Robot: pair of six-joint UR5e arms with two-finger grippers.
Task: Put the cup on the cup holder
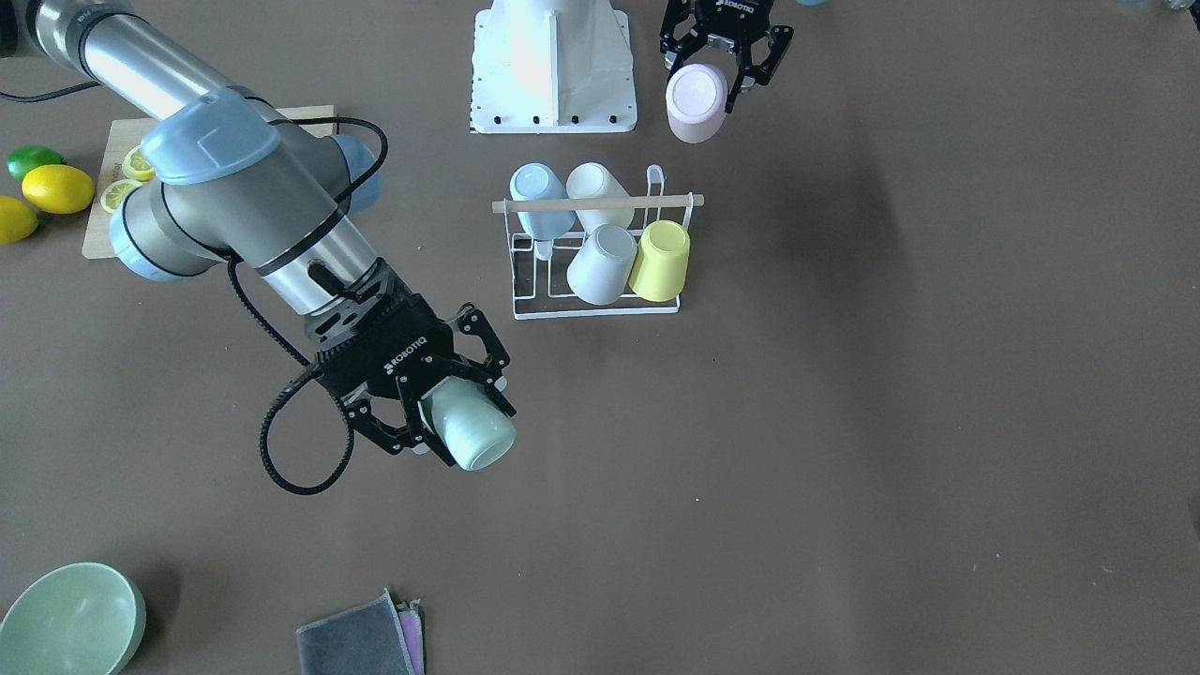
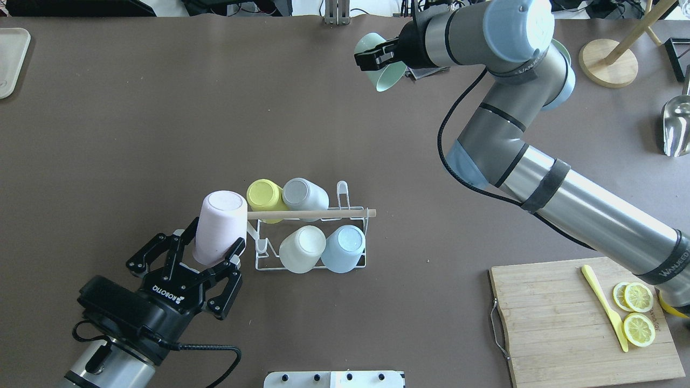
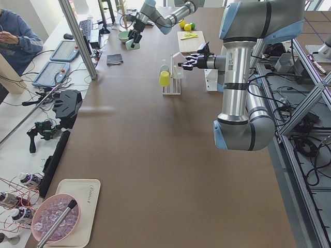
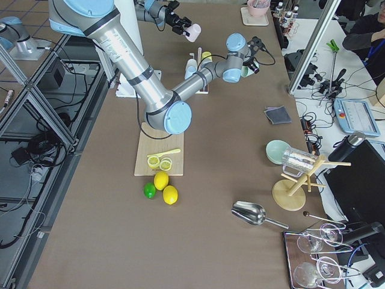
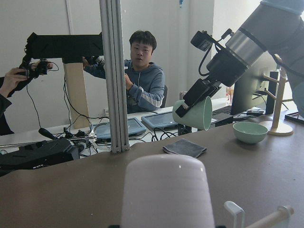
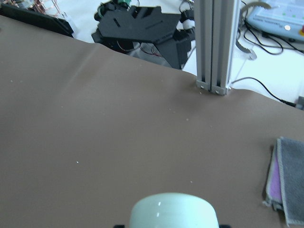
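The white wire cup holder (image 2: 356, 265) with a wooden dowel (image 2: 310, 214) stands mid-table and carries several upturned cups: yellow, grey, white and blue. My left gripper (image 2: 213, 240) is shut on a pale pink cup (image 2: 220, 226), base pointing away, just beside the rack's left end; the cup shows at the bottom middle of the left wrist view (image 5: 166, 190). In the front view this gripper (image 1: 717, 66) holds the pink cup (image 1: 696, 101) behind the rack (image 1: 525, 309). My right gripper (image 1: 450, 412) is shut on a mint green cup (image 1: 473, 436), held in the air far from the rack (image 2: 385, 73).
A wooden cutting board (image 2: 550, 318) with lemon slices and a yellow knife lies at the near right. A green bowl (image 1: 70, 619) and a folded grey cloth (image 1: 361, 637) lie at the far edge. Lemons and a lime (image 1: 56, 187) lie beside the board.
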